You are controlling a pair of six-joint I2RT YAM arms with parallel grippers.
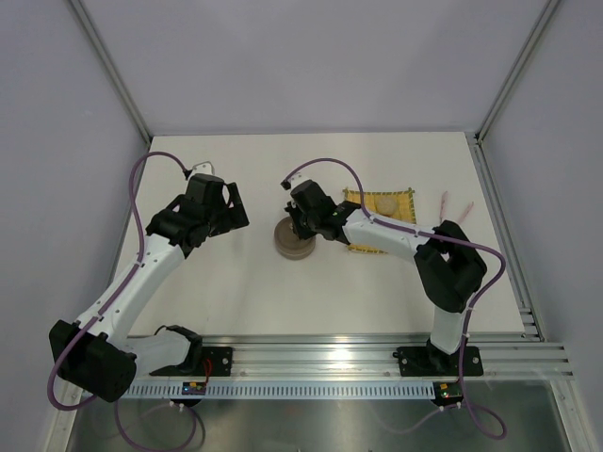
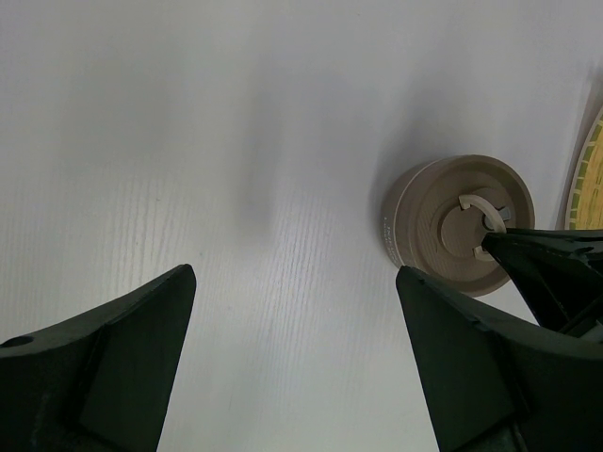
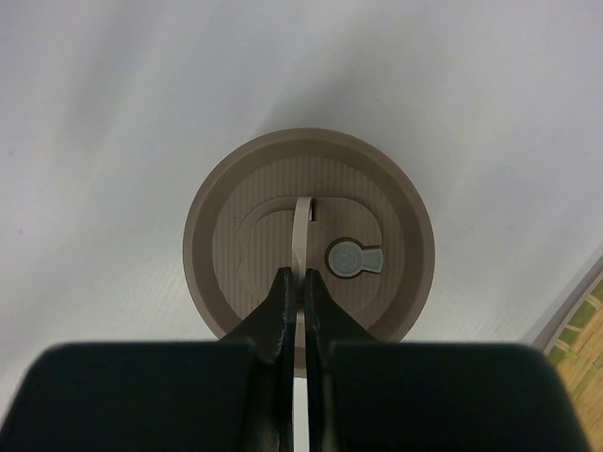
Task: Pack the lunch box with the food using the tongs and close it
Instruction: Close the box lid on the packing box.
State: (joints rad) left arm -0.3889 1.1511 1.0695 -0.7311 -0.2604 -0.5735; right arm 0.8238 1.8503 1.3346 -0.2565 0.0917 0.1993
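The lunch box [image 1: 294, 240] is a round brownish-grey tin standing on the white table with its lid [image 3: 396, 217] lying on top. A thin pale handle strap [image 3: 301, 226] stands up from the middle of the lid. My right gripper [image 3: 303, 282] is shut on that strap from above; the left wrist view shows its fingertips [image 2: 537, 264] over the box [image 2: 415, 217]. My left gripper [image 2: 294, 273] hangs open over bare table to the left of the box, holding nothing. A pale round food piece [image 1: 386, 203] lies on the yellow mat. Thin pale tongs [image 1: 443, 200] lie right of the mat.
The yellow woven mat [image 1: 403, 200] lies to the right of the box, partly under my right arm [image 1: 396, 235]. Its edge shows at the right in the left wrist view as mat [image 2: 586, 179]. Grey walls enclose the table at the back and on both sides.
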